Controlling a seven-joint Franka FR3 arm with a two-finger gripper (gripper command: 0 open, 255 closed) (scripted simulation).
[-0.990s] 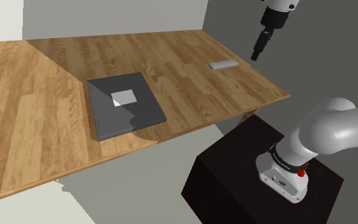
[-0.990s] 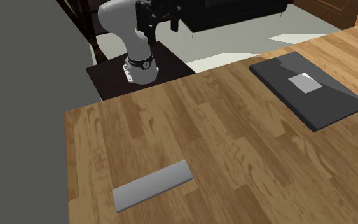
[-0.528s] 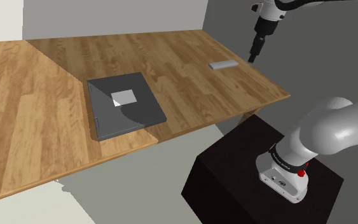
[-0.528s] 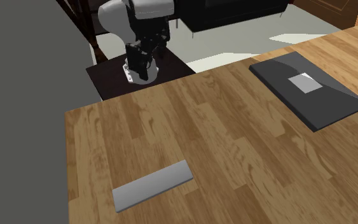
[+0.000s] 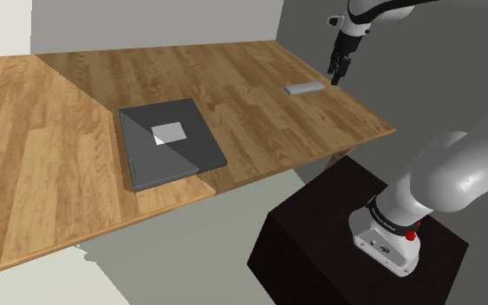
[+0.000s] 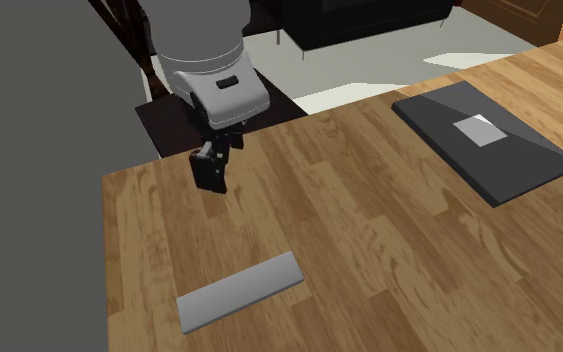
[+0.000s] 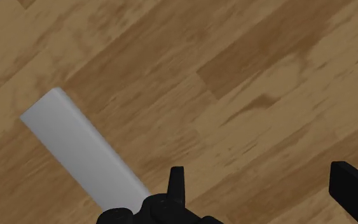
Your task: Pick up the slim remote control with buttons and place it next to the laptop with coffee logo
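- The gripper (image 5: 337, 69) has come down and away from the stand since the earlier frame. It now hangs over the table (image 5: 250, 78), above the wood near the corner where the stand-side edge meets the wall-side edge.
- The remote (image 5: 304, 87) and the laptop (image 5: 190, 152) lie where they did.
- We see the fingers standing wide apart in the wrist view, with nothing but bare wood between them.
- In that view the remote (image 7: 85, 149), a plain grey slab, lies flat just beside one finger, outside the gap of the gripper (image 7: 260, 178).
- In the second exterior view the gripper (image 6: 207, 175) is above and apart from the remote (image 6: 240, 291), which rests close to the table's (image 6: 369, 220) wall-side edge.
- The laptop (image 6: 509, 160) sits shut near the stand-side edge, well apart from the remote, with open wood between them.
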